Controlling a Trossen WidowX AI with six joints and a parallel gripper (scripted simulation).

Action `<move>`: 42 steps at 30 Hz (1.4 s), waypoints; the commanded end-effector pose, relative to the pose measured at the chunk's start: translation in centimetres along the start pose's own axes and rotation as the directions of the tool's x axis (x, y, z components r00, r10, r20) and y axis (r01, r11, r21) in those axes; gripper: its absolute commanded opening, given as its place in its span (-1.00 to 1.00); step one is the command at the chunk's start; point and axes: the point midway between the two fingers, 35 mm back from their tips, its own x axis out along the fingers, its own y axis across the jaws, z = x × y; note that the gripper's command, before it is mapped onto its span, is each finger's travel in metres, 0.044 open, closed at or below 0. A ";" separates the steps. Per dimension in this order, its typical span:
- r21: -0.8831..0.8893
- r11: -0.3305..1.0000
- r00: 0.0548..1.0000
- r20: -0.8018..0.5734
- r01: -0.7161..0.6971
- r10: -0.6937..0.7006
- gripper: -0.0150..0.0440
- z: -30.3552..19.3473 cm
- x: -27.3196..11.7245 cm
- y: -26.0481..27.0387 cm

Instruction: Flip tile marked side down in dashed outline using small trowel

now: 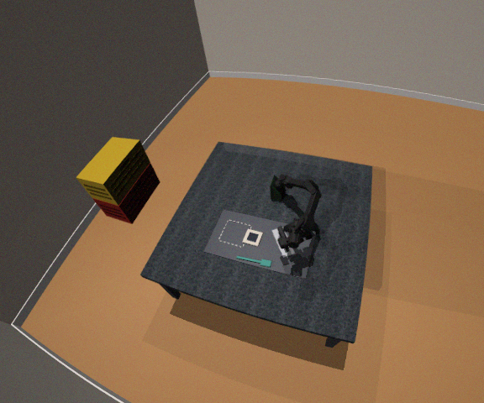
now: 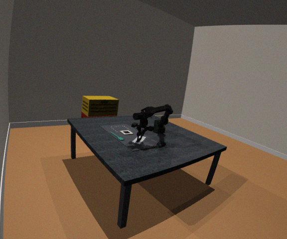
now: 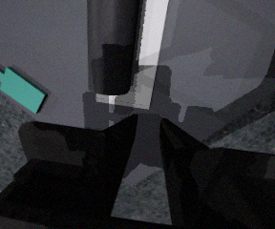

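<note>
The tile (image 1: 252, 237) (image 2: 126, 132) lies flat, showing a cream border around a dark square. It is mostly right of the dashed outline (image 1: 219, 239), at its right edge. A teal tool (image 1: 255, 260) (image 2: 117, 136) (image 3: 24, 90) with a thin handle and square blade lies along the mat's front edge. A white plate (image 1: 276, 236) (image 3: 154, 43) lies on the mat's right part, with a thick dark cylinder (image 3: 111, 29) over it. I cannot tell for certain which tool is the trowel. My gripper (image 3: 149, 120) is slightly open and empty, near the plate's end.
The grey mat (image 1: 212, 247) (image 2: 104, 126) lies on the dark table (image 1: 198, 273) (image 2: 185, 154). The arm's base stands behind it. Arm shadows cover the mat's right part. A yellow and red box (image 1: 118, 173) (image 2: 101, 106) stands beyond the table.
</note>
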 end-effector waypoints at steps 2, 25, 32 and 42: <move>0.000 1.000 1.000 0.000 0.000 0.000 -0.15 0.0 0.0 0.0; -0.001 1.000 1.000 0.001 0.000 0.000 -0.49 0.0 0.0 0.0; -0.001 1.000 1.000 0.001 0.000 0.000 -0.15 0.0 0.0 0.0; -0.256 0.967 1.000 0.002 -0.001 0.001 0.42 0.7 -0.3 0.4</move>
